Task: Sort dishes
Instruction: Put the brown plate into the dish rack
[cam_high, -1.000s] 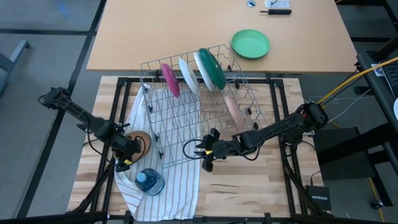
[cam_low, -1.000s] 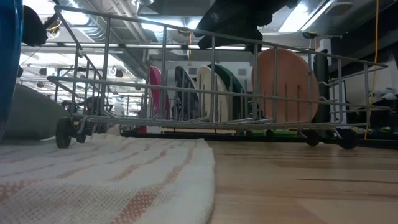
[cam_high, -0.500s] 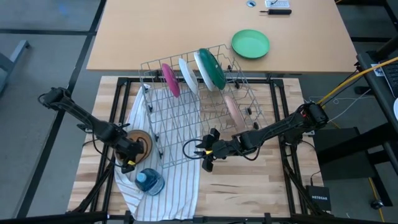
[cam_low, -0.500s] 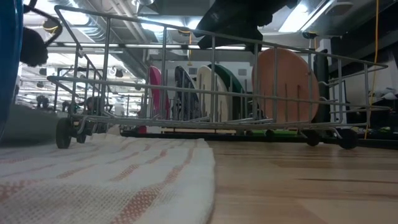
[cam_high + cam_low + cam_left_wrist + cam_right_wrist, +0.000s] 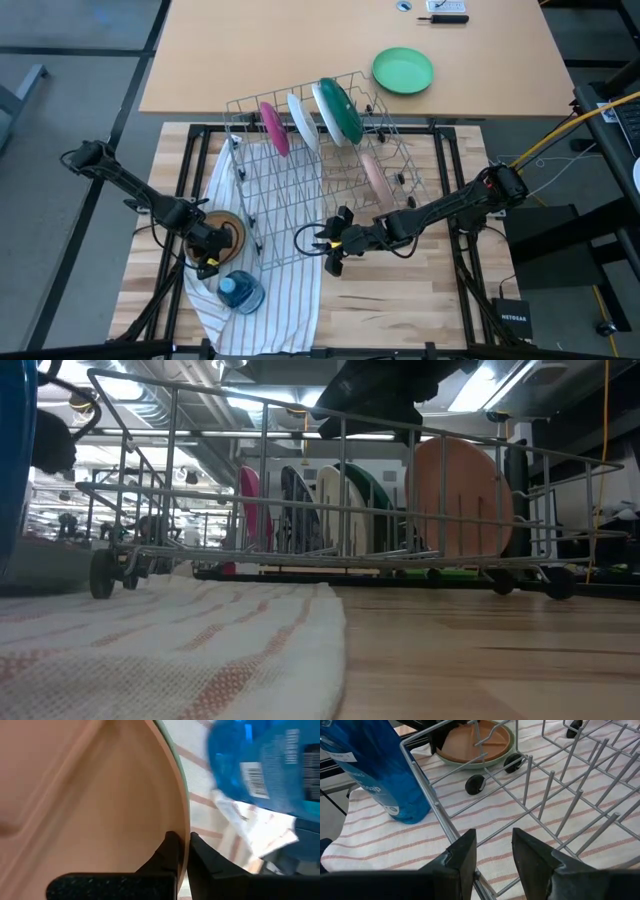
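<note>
High view, wire rack point(image 5: 300, 190) holding upright plates, left end effector point(image 5: 207, 259) pinching brown plate point(image 5: 228, 228) rim

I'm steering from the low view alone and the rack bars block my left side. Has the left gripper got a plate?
Observer: Yes. In the left wrist view the left gripper is shut on the rim of the brown plate.
Operator: Where is that plate?
Observer: Overhead, it lies on the striped towel, left of the dish rack.
Operator: Anything close to it?
Observer: A blue bottle stands just in front of it.
Operator: And the right gripper?
Observer: The right gripper is open at the rack's near edge, holding nothing.
</note>
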You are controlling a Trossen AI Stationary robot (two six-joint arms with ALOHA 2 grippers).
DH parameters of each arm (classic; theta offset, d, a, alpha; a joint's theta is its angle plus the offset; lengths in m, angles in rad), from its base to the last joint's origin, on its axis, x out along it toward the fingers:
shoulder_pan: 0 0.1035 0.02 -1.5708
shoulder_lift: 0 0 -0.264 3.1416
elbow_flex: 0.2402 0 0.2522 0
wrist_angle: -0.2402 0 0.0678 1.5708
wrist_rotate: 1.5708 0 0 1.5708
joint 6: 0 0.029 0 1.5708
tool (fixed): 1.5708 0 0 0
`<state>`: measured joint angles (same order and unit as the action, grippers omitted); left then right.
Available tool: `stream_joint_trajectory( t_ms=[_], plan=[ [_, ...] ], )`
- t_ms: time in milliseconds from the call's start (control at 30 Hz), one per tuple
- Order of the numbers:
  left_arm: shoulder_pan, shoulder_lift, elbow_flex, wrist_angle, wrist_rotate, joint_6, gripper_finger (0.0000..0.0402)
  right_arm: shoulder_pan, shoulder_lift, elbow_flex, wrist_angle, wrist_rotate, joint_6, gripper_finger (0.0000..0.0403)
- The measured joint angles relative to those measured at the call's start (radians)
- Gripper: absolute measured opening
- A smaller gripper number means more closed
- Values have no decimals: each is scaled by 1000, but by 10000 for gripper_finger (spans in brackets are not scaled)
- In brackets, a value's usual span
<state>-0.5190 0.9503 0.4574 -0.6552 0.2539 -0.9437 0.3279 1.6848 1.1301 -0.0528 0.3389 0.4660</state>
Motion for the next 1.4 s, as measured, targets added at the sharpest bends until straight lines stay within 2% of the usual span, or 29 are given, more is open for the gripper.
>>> stream_joint_trajectory(
  t_ms=[133, 300, 367, 500, 633, 800, 967, 1067, 1200, 1400],
  plan=[
    [0, -7, 10, -3, -3, 14, 3, 0, 0, 0, 0, 0, 0, 129],
    [0, 7, 14, -129, -93, -38, 2, 0, 0, 0, 0, 0, 0, 129],
    [0, 2, 12, -114, -81, -28, 2, 0, 0, 0, 0, 0, 0, 129],
    [0, -21, 10, 36, -40, -22, 0, 0, 0, 0, 0, 0, 0, 129],
    [0, -23, 29, -43, -44, -77, 0, 0, 0, 0, -1, 0, 0, 129],
    [0, -40, 70, -129, 1, -62, 0, 0, 0, 0, -1, -2, 0, 129],
    [-1, -46, 113, -262, -51, -90, 0, 0, 0, 0, -1, -1, 0, 129],
    [0, -50, 108, -242, -43, -68, 0, 0, 0, 0, -1, -1, 0, 129],
    [-1, -69, 110, -78, 8, -57, 1, 0, 0, 0, -1, -1, 0, 129],
    [1, -117, 145, -165, 36, -88, 1, 0, 0, 0, -1, -2, 0, 129]
  ],
)
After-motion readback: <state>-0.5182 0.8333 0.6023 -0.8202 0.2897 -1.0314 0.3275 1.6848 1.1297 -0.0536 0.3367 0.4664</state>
